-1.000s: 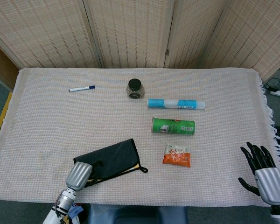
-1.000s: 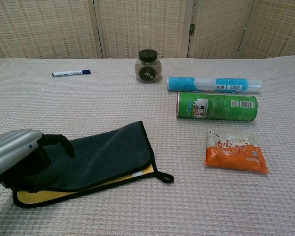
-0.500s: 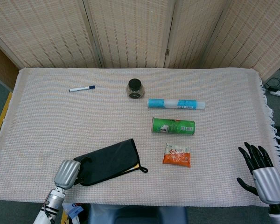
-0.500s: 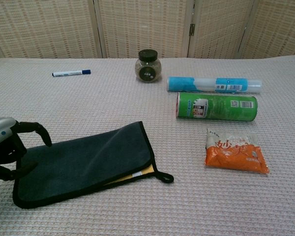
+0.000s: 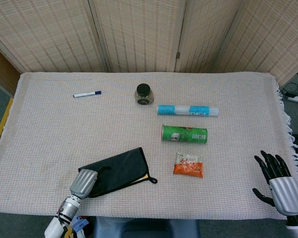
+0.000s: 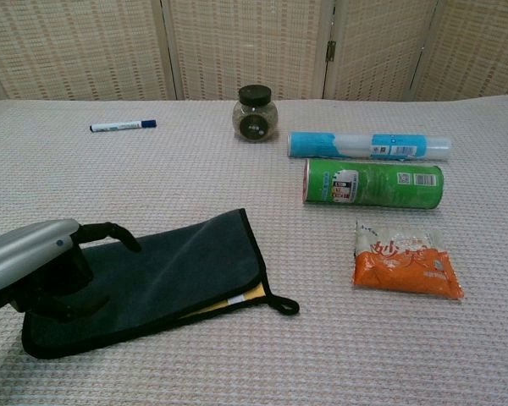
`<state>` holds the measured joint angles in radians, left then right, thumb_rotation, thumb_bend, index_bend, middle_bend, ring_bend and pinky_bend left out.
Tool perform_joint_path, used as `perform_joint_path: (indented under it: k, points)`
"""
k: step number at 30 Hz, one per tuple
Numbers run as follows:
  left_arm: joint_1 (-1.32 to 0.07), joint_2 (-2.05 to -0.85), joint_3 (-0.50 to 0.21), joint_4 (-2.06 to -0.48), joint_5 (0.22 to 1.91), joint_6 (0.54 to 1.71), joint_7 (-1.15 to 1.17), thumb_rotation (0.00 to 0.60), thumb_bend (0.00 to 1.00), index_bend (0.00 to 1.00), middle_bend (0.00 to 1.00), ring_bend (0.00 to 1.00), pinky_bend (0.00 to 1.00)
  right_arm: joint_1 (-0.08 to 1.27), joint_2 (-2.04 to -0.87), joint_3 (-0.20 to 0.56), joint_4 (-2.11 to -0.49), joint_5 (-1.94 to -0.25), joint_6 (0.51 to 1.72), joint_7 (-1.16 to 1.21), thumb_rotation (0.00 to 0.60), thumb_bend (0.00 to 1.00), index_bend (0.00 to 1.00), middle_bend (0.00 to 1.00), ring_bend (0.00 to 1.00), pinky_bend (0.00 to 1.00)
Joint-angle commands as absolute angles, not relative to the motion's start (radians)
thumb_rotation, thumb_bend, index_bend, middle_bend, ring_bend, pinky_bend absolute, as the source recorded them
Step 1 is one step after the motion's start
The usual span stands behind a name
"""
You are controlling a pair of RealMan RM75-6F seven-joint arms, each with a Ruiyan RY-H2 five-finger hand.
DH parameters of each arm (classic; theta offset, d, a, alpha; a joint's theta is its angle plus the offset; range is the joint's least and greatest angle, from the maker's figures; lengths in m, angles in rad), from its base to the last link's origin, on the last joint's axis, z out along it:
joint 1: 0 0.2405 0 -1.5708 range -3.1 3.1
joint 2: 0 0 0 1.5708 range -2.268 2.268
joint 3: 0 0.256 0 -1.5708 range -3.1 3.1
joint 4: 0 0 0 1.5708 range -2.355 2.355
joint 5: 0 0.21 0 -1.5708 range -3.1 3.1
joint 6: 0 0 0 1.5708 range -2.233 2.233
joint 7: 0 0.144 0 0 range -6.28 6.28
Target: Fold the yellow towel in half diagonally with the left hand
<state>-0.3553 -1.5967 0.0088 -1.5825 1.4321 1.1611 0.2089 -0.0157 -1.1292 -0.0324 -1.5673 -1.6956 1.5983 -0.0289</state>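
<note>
The woven table cover (image 5: 49, 129) filled the scene, pale and textured, with cane screens (image 5: 139, 34) standing behind it. Down at the near left lay the yellow towel (image 6: 165, 279), folded over so its dark grey side faced up, black trim round the edge, and just a sliver of yellow peeping out at the near right corner beside a small hanging loop. The left hand (image 6: 46, 271) sat right over the towel's left end, silver back up, dark fingers (image 6: 110, 233) curved down onto the cloth; whether it actually had hold of the fabric could not be told. The right hand (image 5: 278, 176) hovered well away at the table's near right edge, fingers spread apart, nothing in it.

Right of the towel, the green chip can (image 6: 372, 183) lay on its side, with the blue-and-white roll (image 6: 368, 145) lying just behind it. The orange snack packet (image 6: 405, 262) lay in front of the can. Farther back stood the small dark-lidded jar (image 6: 255, 114), and off to the left the blue marker (image 6: 123, 125).
</note>
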Motion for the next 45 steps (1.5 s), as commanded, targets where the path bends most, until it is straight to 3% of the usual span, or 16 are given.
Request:
perform_joint_path:
  k: [1, 9, 27, 45]
  points:
    - [-0.373, -1.611, 0.009, -1.588, 1.447, 1.144, 0.216, 0.600, 0.49, 0.23, 1.00, 1.00, 1.00, -0.018, -1.127, -0.033, -1.565, -1.694, 1.602, -0.025, 0.600, 0.25, 0.00, 0.00, 0.00, 0.00]
    - [-0.411, -1.632, 0.011, -1.589, 1.437, 1.083, 0.239, 0.600, 0.58, 0.20, 1.00, 1.00, 1.00, -0.026, -1.125, -0.032, -1.561, -1.689, 1.613, -0.018, 0.600, 0.25, 0.00, 0.00, 0.00, 0.00]
    - [-0.495, -1.701, -0.015, -1.528, 1.390, 0.970, 0.252, 0.600, 0.66, 0.21, 1.00, 1.00, 1.00, -0.039, -1.125, -0.028, -1.550, -1.677, 1.627, -0.009, 0.600, 0.25, 0.00, 0.00, 0.00, 0.00]
    - [-0.528, -1.723, -0.005, -1.511, 1.355, 0.941, 0.285, 0.600, 0.66, 0.21, 1.00, 1.00, 1.00, -0.058, -1.120, -0.031, -1.546, -1.680, 1.654, 0.004, 0.600, 0.25, 0.00, 0.00, 0.00, 0.00]
